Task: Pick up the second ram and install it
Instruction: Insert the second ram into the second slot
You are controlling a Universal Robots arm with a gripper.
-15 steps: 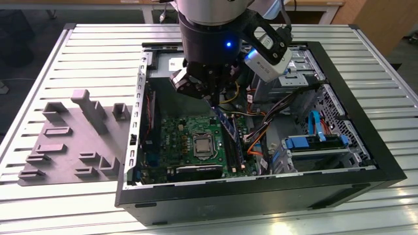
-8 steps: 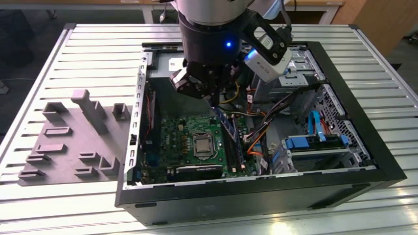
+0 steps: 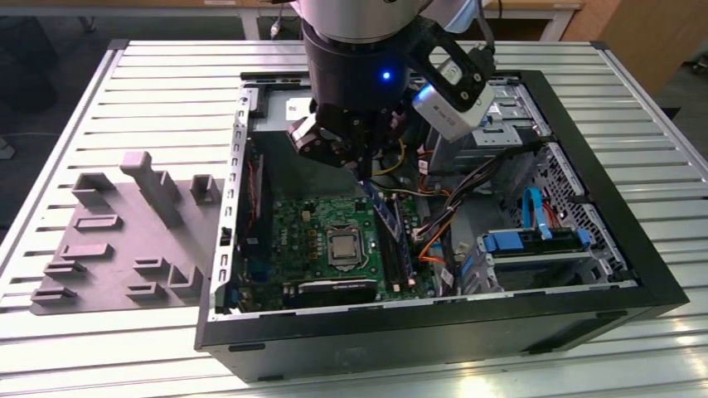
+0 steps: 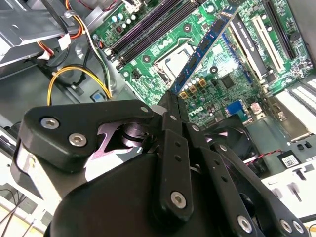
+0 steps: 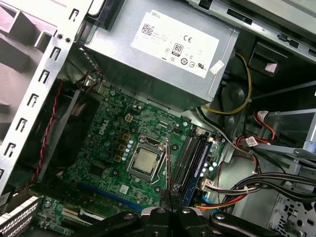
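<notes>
gripper (image 4: 173, 101): we pinch the second ram (image 4: 202, 52).
pose: thin edge faces motherboard (image 5: 106, 143) ahead of us, presumably to meet the memory slots (image 5: 187, 154).

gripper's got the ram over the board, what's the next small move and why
Probably a small sideways shift toward the memory slots before lowering. The gripper is shut on the second ram, which hangs edge-down above the motherboard and, in the first wrist view, lines up beside the CPU socket rather than over a slot.
</notes>
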